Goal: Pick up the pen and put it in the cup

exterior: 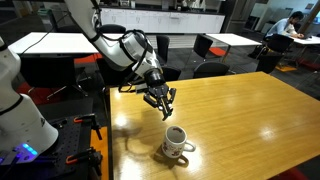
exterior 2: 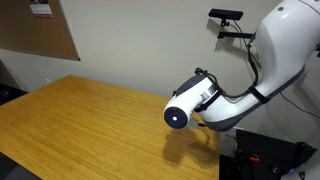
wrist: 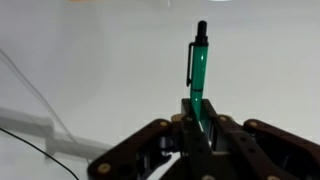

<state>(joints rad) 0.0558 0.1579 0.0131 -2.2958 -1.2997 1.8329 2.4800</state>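
Note:
In the wrist view my gripper (wrist: 198, 112) is shut on the dark green pen (wrist: 199, 65), which sticks straight out beyond the fingertips. In an exterior view my gripper (exterior: 160, 101) hangs above the wooden table, up and to the left of the white cup (exterior: 176, 142). The cup stands upright, with a dark inside and its handle to the right. The pen is just visible there. In the exterior view from behind the arm (exterior 2: 190, 105), the arm hides the gripper, pen and cup.
The wooden table (exterior: 250, 110) runs right and toward the camera. Black chairs (exterior: 210, 45) and white tables stand behind it. A person (exterior: 290, 28) sits at the far right. A wall and corkboard (exterior 2: 45, 30) lie past the table.

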